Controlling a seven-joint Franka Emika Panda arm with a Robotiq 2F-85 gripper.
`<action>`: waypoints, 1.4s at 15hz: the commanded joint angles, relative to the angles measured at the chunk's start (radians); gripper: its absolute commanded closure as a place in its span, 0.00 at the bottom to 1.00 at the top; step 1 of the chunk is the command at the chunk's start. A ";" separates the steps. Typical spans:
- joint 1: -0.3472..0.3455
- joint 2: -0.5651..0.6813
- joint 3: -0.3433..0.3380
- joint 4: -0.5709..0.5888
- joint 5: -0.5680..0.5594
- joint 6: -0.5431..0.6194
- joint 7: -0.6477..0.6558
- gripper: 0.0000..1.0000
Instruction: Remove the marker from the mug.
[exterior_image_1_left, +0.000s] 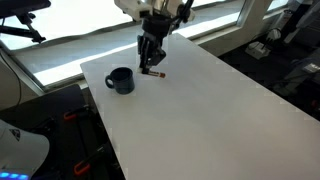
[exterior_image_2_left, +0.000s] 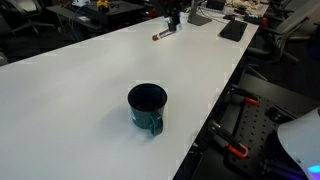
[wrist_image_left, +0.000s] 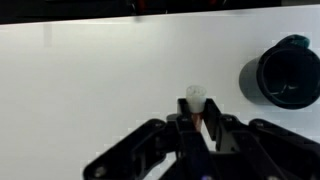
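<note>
Marker (exterior_image_1_left: 155, 73) apart from dark mug (exterior_image_1_left: 121, 80)

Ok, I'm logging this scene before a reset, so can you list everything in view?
table: one, white, fills the middle of both exterior views.
mug: one, dark, upright on the table, nothing sticking out of it, apart from the marker.
marker: one, reddish with a pale tip, held above the table outside the mug, at the gripper's fingertips.
flat dark panel: one, black, on the table's far end in an exterior view.
gripper: one, black, well above the table, with a finger on either side of the marker. It is clamped on the marker.
</note>
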 joint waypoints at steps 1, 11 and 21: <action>0.006 0.094 0.000 -0.033 -0.048 0.113 0.080 0.96; 0.051 0.260 -0.016 -0.038 -0.132 0.280 0.185 0.96; 0.043 0.279 -0.005 -0.029 -0.083 0.257 0.130 0.29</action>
